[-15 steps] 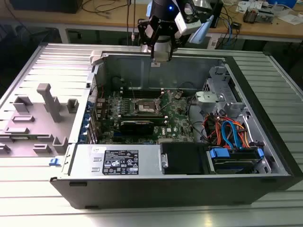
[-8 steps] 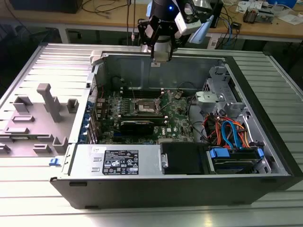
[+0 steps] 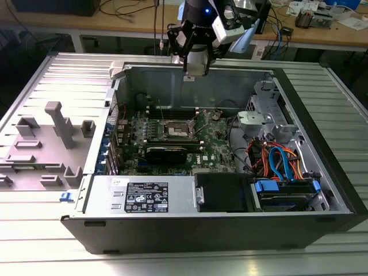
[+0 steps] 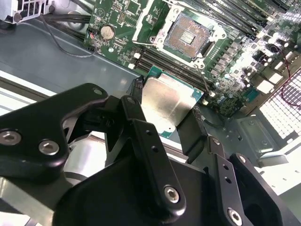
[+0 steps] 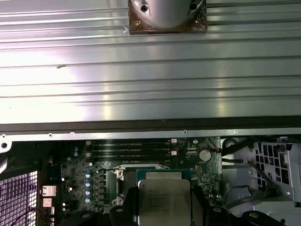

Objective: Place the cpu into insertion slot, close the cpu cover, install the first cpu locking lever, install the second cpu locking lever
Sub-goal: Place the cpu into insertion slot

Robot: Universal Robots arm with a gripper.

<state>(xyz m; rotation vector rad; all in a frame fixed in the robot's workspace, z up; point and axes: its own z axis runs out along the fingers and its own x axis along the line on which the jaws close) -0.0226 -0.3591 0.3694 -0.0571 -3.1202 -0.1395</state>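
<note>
My gripper (image 4: 167, 101) is shut on the cpu (image 4: 162, 108), a small square chip with a silvery metal top on a green base. One black finger (image 4: 141, 122) presses each side of it. In the first wrist view the cpu (image 5: 163, 197) hangs in the gripper (image 5: 164, 205) above the motherboard. The open insertion slot (image 4: 186, 35) lies bare on the green board, its contact field showing inside a silvery metal frame. In the exterior view the gripper (image 3: 194, 68) hovers over the case's back wall, above and behind the slot (image 3: 177, 132). Whether the cpu cover is raised I cannot tell.
The open computer case (image 3: 190, 230) lies on a ribbed metal table (image 3: 52, 241). Memory slots (image 5: 129, 147) run beside the socket. A long black card (image 3: 167, 153), a drive cage with orange and blue cables (image 3: 276, 164) and grey holders (image 3: 60, 123) at the exterior view's left are nearby.
</note>
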